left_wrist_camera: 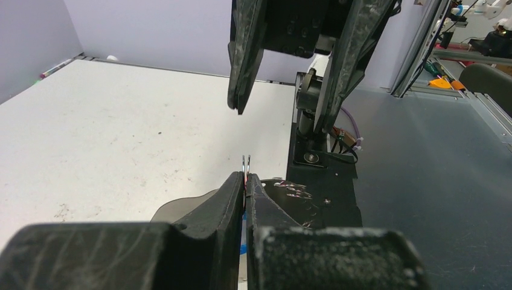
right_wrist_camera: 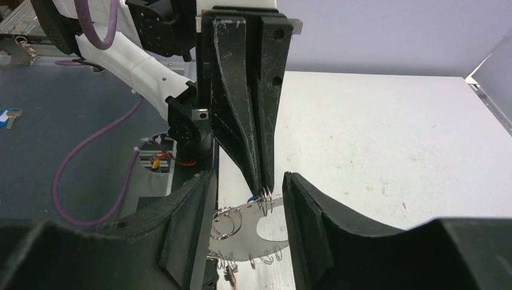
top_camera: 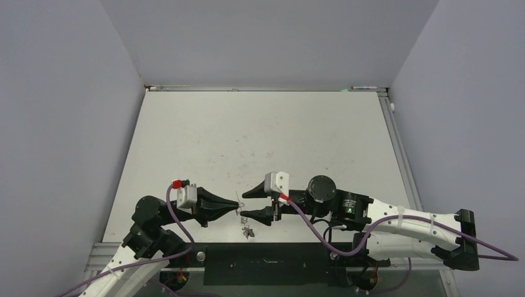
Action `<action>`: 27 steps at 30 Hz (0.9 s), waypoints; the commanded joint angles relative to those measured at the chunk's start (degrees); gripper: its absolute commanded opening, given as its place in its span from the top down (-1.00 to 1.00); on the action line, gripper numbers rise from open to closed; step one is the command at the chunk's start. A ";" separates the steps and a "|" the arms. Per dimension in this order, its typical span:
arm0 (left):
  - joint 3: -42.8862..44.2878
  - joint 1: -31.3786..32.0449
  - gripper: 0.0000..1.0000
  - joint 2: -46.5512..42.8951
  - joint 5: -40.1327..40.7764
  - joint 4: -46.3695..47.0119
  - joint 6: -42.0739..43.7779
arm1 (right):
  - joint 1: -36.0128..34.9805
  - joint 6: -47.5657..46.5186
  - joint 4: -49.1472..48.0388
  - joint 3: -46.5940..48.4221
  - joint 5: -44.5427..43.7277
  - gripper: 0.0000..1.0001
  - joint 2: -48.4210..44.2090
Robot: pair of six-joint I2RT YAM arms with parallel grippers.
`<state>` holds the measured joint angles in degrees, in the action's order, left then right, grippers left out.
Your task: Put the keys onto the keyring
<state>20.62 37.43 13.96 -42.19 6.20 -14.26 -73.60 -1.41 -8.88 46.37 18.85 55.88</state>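
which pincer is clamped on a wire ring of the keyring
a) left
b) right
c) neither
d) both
a: the left pincer is shut on a wire ring at the edge of the keyring, while the right pincer stands open, one finger on each side of it.
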 commanded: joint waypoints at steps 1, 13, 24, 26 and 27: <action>2.24 0.28 1.00 0.45 0.95 1.35 1.21 | 0.37 -4.65 13.38 9.42 -1.17 0.09 1.52; 1.88 0.36 1.00 1.17 0.53 1.89 0.82 | 2.02 -11.10 33.57 22.38 4.03 0.31 11.03; 1.61 0.36 1.00 1.25 0.18 2.32 0.47 | 2.43 -13.86 36.04 24.98 3.79 0.39 13.49; 1.53 0.36 1.00 1.32 0.09 2.41 0.39 | 2.77 -14.12 36.12 25.28 3.50 0.39 13.82; 1.53 0.36 1.00 1.25 0.07 2.49 0.38 | 2.87 -14.22 36.10 25.35 3.43 0.39 13.94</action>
<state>20.62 37.47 15.59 -42.11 5.74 -13.87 -71.53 -14.31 27.57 69.06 21.93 69.10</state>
